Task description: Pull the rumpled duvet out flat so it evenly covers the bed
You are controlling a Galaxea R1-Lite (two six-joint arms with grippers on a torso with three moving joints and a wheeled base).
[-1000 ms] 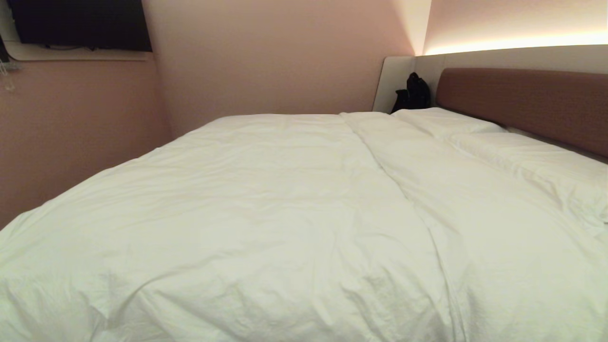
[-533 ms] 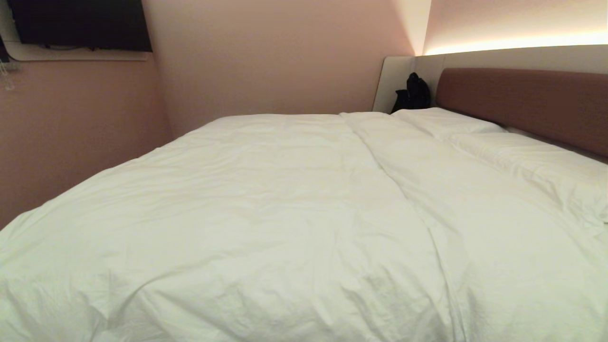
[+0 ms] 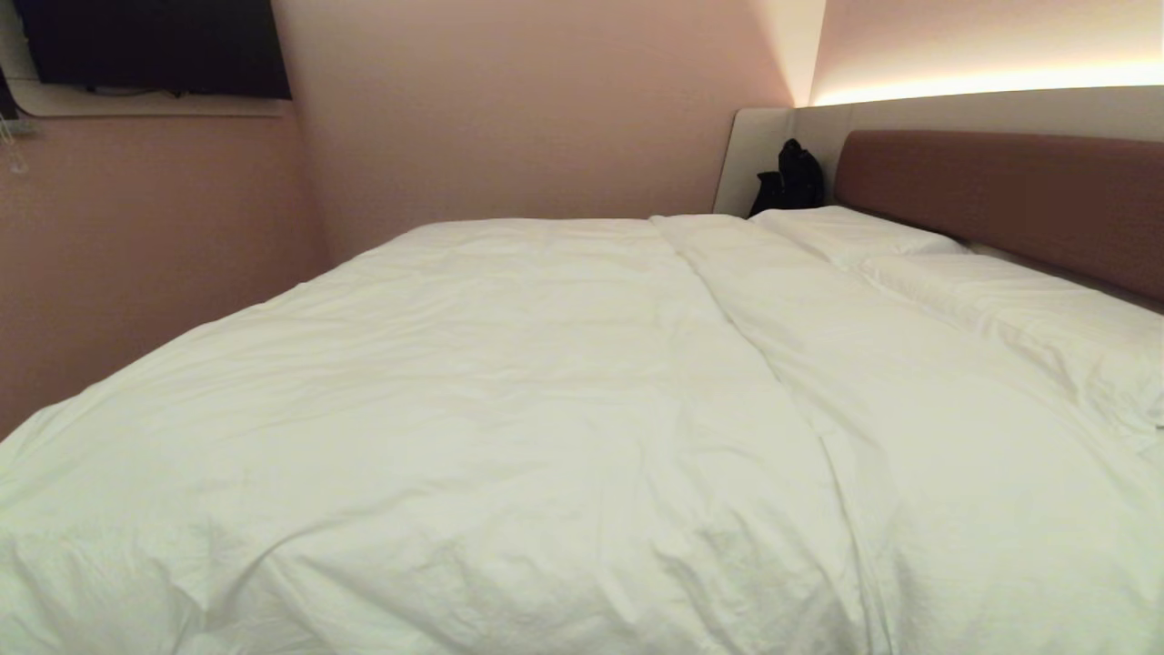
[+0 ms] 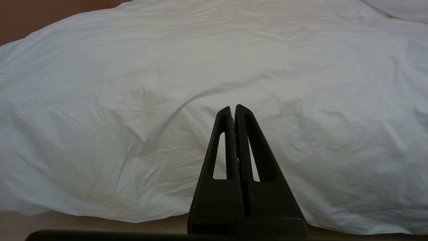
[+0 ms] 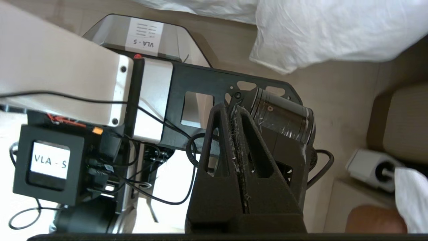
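The white duvet (image 3: pixel 473 409) lies spread over the bed (image 3: pixel 1000 196), lightly wrinkled, with a long crease running from the near edge toward the far side. Neither gripper shows in the head view. My left gripper (image 4: pixel 233 108) is shut and empty, held low in front of the duvet's (image 4: pixel 214 67) near side, which hangs toward the floor. My right gripper (image 5: pixel 230 108) is shut with nothing in it and points at my own body, apart from a hanging corner of the duvet (image 5: pixel 317 30).
Two white pillows (image 3: pixel 855 232) lie along the reddish-brown headboard. A black bag (image 3: pixel 789 179) sits in the far corner beside it. A dark screen (image 3: pixel 155 45) hangs on the pink wall. My torso and base (image 5: pixel 67 87) fill the right wrist view.
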